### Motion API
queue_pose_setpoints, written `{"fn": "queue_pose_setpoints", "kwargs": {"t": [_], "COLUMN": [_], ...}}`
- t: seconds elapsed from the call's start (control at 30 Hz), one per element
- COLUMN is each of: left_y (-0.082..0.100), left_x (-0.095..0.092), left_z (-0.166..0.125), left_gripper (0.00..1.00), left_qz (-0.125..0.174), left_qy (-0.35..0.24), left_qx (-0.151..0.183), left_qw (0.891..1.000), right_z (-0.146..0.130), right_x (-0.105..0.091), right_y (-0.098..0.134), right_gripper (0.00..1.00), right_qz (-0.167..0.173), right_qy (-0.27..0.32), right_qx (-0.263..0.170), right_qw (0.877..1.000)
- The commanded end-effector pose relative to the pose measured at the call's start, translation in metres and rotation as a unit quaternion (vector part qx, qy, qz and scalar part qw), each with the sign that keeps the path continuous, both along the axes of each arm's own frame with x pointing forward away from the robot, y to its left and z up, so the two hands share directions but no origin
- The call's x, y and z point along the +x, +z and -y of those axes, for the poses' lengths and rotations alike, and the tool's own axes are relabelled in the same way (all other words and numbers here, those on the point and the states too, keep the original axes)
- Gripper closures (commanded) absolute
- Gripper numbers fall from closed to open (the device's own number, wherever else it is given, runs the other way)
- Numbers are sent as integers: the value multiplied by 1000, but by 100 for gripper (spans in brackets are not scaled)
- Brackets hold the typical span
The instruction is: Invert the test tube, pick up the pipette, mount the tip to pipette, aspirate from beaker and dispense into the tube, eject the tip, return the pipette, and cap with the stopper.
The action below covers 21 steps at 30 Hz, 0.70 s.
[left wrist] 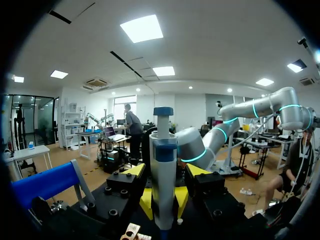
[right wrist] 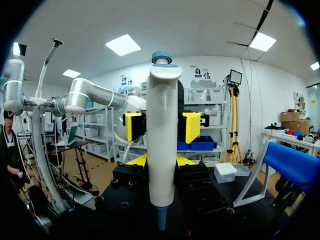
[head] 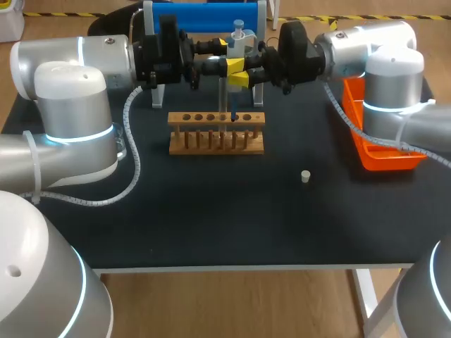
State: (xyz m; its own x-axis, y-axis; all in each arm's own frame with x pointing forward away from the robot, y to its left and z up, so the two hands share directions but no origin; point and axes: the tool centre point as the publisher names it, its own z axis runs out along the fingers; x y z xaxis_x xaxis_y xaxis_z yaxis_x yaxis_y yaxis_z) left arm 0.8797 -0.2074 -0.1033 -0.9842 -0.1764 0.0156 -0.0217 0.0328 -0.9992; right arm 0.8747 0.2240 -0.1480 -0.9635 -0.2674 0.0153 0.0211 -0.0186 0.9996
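**Head view.**
- Bench (head: 211, 211): dark top.
- Wooden rack (head: 216, 134): one row of holes, toward the far middle.
- Pipette (head: 238, 41): upright above the rack, its thin lower end reaching down to the row of holes.
- Clear tube (head: 224, 97): upright, just beside that lower end. Whether it is seated in the rack cannot be told.
- Left hand (head: 235, 65) and right hand (head: 241, 79): they meet at the pipette, the left one drawn higher.
- Stopper (head: 305, 176): alone on the bench, right of the rack and nearer the front.
- Orange tray (head: 384, 151): at the right edge.
- Blue stand (head: 204, 15): behind the hands.

**Left wrist view.**
- Left hand (left wrist: 166, 170): fingers spread, one on each side of the pipette (left wrist: 162, 165), with a narrow gap on each side.
- Right hand (left wrist: 163, 200): below it, yellow tips pressed against the pipette body.
- Blue stand (left wrist: 45, 182): off to one side.

**Right wrist view.**
- Right hand (right wrist: 161, 161): pinching the pipette (right wrist: 162, 135) from both sides, with the pipette upright between its fingers.
- Left hand (right wrist: 162, 126): opposite, its yellow pads apart and clear of the body.
- Blue stand (right wrist: 292, 162): beside them.
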Motion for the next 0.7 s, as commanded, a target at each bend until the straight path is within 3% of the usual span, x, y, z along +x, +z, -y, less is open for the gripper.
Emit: {"fn": "queue_pose_setpoints", "kwargs": {"t": [0.03,0.13,0.27,0.4,0.5,0.7], "left_y": [0,0,0,0,0,0], "left_x": [0,0,0,0,0,0], "left_z": [0,0,0,0,0,0], "left_gripper": [53,54,69,73,100,100], "left_qz": [1,1,1,1,1,1], "left_qy": [1,1,1,1,1,1], "left_qx": [-1,-1,-1,-1,-1,-1], "left_qw": [1000,1000,1000,1000,1000,1000], "right_z": [-1,-1,-1,-2,-2,-2], "right_x": [0,0,-1,-1,-1,-1], "right_y": [0,-1,-1,-1,-1,-1], "right_gripper": [100,100,100,100,100,100], "right_qz": [0,0,-1,-2,-3,-4], "right_qy": [-2,-4,-4,-2,-2,-2], "right_qx": [1,1,3,4,4,4], "right_qw": [1000,1000,1000,1000,1000,1000]}}
